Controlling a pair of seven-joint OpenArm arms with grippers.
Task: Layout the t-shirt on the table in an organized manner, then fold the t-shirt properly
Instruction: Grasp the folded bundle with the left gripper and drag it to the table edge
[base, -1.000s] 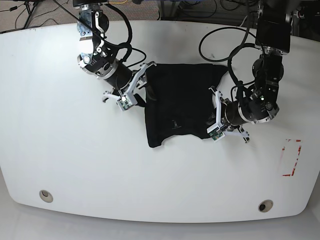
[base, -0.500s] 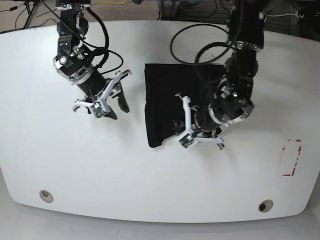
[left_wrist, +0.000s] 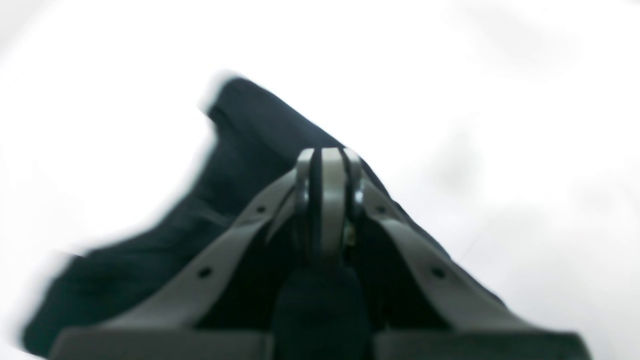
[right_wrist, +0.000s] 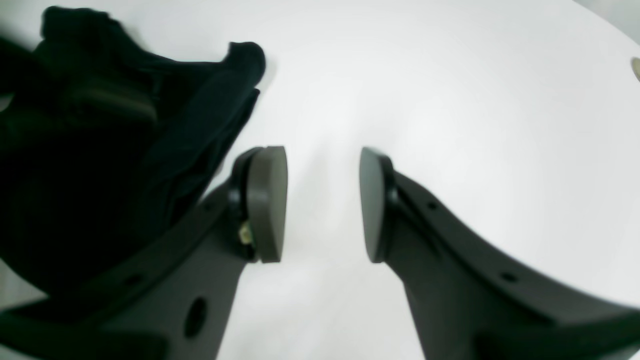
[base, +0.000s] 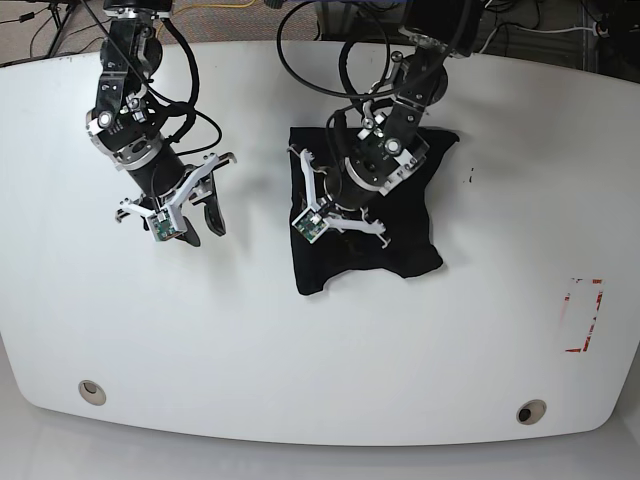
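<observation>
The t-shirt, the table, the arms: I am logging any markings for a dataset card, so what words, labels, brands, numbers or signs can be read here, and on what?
No readable text in any view.
t-shirt: plain black, no print or label showing.
table: only a red tape rectangle, without lettering.
left gripper and right gripper: small green boards, any markings too small to read.

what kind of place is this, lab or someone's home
Most likely a robotics lab: two robot arms work over a large white table holding a black t-shirt, with loose cables on the floor behind and a red tape mark.
</observation>
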